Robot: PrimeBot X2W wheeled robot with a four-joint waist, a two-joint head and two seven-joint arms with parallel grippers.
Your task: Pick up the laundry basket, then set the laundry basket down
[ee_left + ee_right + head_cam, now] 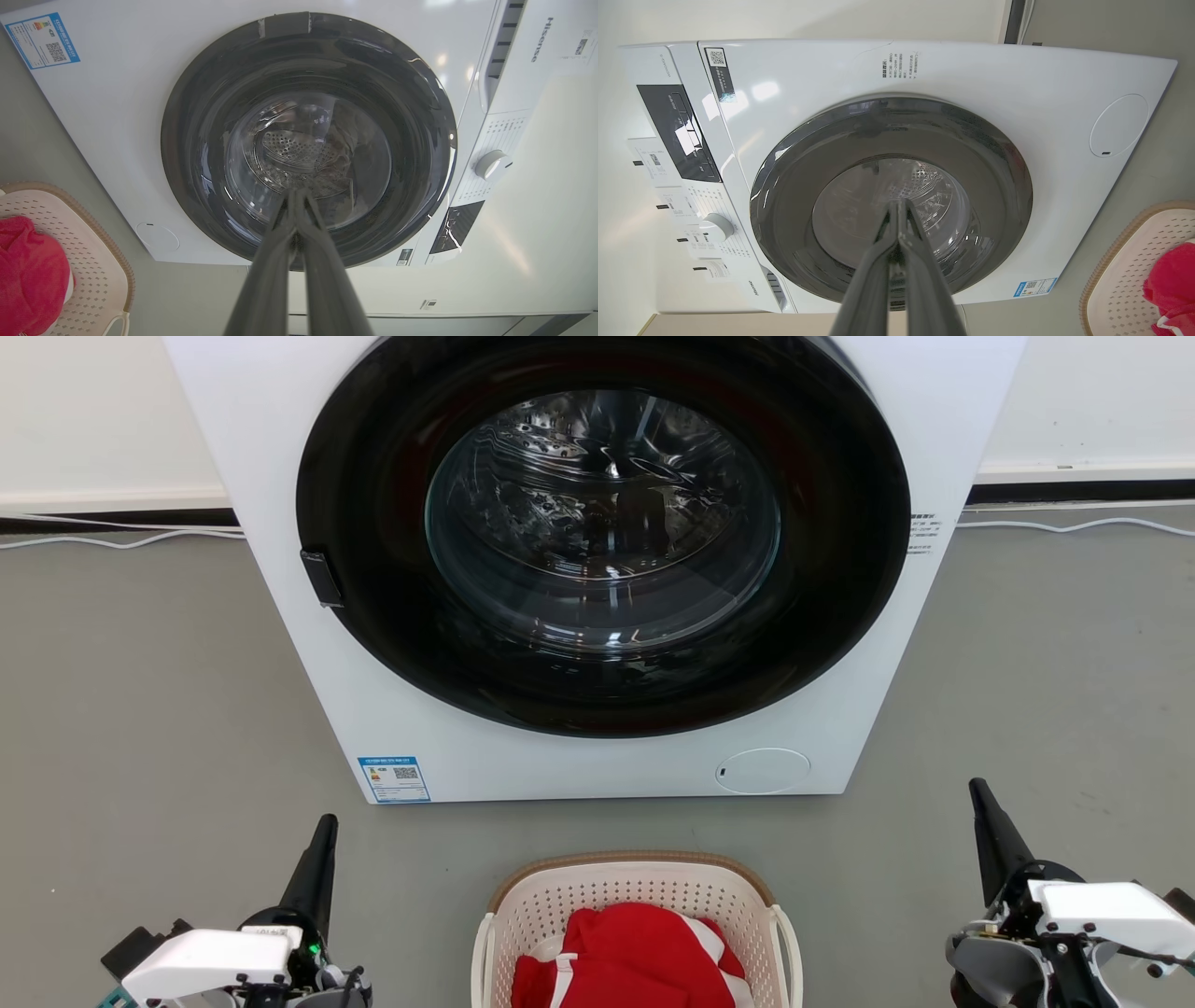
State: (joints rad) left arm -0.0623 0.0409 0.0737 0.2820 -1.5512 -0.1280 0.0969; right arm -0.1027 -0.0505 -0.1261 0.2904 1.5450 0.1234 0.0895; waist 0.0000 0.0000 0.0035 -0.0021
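Observation:
The cream-white perforated laundry basket (633, 882) with a brown rim stands on the grey floor at the bottom middle of the head view, just before the washer. Red and white clothing (630, 957) lies inside it. My left gripper (326, 821) hangs to the basket's left, fingers pressed together and holding nothing. My right gripper (977, 786) is off to the basket's right, likewise shut and empty. Both are well apart from the basket's white side handles (790, 943). The basket's corner (100, 261) sits at the left wrist view's lower left and its rim (1111, 252) at the right wrist view's lower right.
A white front-loading washer (280, 523) with a big dark round door (602, 532), closed, stands right behind the basket. White cables (121, 539) run along the wall's base on both sides. Open grey floor (140, 709) lies left and right of the washer.

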